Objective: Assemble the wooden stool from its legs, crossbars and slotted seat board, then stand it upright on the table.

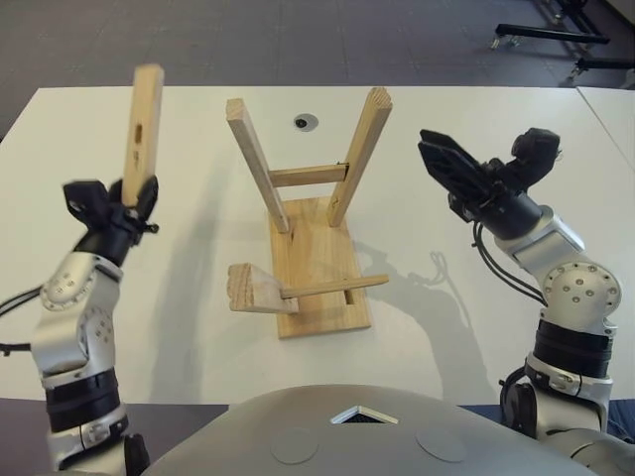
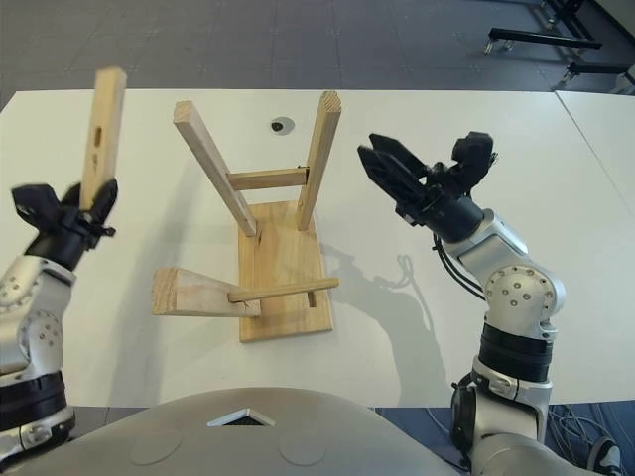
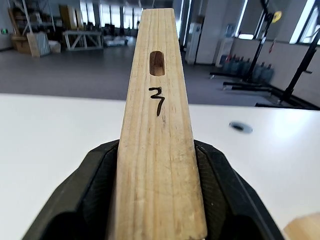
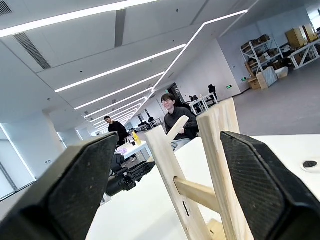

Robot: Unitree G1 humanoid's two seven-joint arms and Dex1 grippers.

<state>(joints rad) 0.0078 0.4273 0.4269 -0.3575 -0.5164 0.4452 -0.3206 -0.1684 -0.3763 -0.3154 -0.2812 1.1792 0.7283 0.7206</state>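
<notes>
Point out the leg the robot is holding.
The leg slants forward in the left gripper, over the table's left side, left of the three legs on the seat board.

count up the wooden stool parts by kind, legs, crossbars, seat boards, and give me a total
legs: 4, counting the held leg in the left end effector
crossbars: 2
seat board: 1
total: 7
</notes>
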